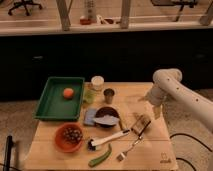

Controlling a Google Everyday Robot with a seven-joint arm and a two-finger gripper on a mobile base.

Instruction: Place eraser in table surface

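Note:
The light tan wooden table surface (150, 145) has a small dark logo mark (164, 161) in its near right corner. A small tan and dark block that looks like the eraser (141, 124) lies on the table right of centre. My gripper (152, 105) hangs from the white arm (172, 85) that reaches in from the right. It is just behind and to the right of the block, a little above the table and apart from the block.
A green tray (50, 102) holding an orange ball (68, 92) is at the left. Two cups (97, 82) (109, 95), a dark bowl (106, 117), a red bowl of grapes (70, 136), a white brush (107, 139), a fork (129, 149) and a green pepper (100, 156) crowd the middle.

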